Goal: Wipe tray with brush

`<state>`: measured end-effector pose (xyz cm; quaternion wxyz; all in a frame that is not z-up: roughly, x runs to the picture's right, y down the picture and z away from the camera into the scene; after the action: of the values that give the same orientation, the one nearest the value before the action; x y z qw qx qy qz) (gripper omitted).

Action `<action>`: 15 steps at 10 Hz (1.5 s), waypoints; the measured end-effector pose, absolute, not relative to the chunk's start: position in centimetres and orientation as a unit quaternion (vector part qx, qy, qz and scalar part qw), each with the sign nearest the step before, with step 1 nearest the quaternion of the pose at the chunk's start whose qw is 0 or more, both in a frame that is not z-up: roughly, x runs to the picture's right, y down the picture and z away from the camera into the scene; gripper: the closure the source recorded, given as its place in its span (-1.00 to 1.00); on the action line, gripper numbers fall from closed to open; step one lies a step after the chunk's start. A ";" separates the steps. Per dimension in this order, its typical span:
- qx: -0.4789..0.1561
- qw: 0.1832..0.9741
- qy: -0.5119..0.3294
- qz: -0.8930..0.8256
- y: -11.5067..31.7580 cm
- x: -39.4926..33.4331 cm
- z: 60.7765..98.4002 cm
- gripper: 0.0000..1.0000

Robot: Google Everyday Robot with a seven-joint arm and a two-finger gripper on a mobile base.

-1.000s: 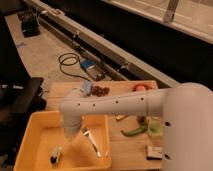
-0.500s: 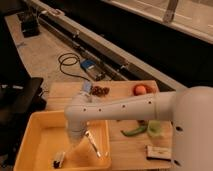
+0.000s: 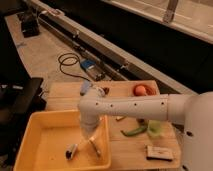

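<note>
Gripper (image 3: pixel 89 137) hangs low inside the tray (image 3: pixel 47 132), near its right wall; it holds the brush, but whether it is wide or narrow cannot be told. Brush (image 3: pixel 71 151) hangs at the gripper and moves along with it. Recommended: wipe the tray floor with the brush, clear of the thin metal utensil (image 3: pixel 94 146). Tray: smooth yellow plastic, shallow, raised rim. Bristle head: dark, round.

One large shallow yellow plastic tray (image 3: pixel 42 131) sits on one wooden tabletop (image 3: pixel 127 145). Inside the tray lies one thin pale utensil; one small dark-ended brush (image 3: pixel 71 151) is held in the gripper. One gripper (image 3: pixel 88 136) hangs just above the tray floor. The tabletop carries one round orange fruit (image 3: pixel 141 90), one green pod (image 3: pixel 132 131), one pale green cup (image 3: pixel 155 129) and one flat packet (image 3: pixel 160 152).
</note>
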<state>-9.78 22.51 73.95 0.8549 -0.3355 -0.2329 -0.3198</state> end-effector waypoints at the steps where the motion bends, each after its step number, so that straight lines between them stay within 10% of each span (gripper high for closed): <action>1: -0.327 0.857 -0.225 -0.329 20.9 -10.5 74.0 1.00; 9: -0.299 0.830 -0.278 -0.380 22.7 -18.9 72.4 1.00; 15: -0.357 0.841 -0.226 -0.337 25.8 -12.1 72.4 1.00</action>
<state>-12.09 25.75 72.40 0.8413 -0.3570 -0.2265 -0.3369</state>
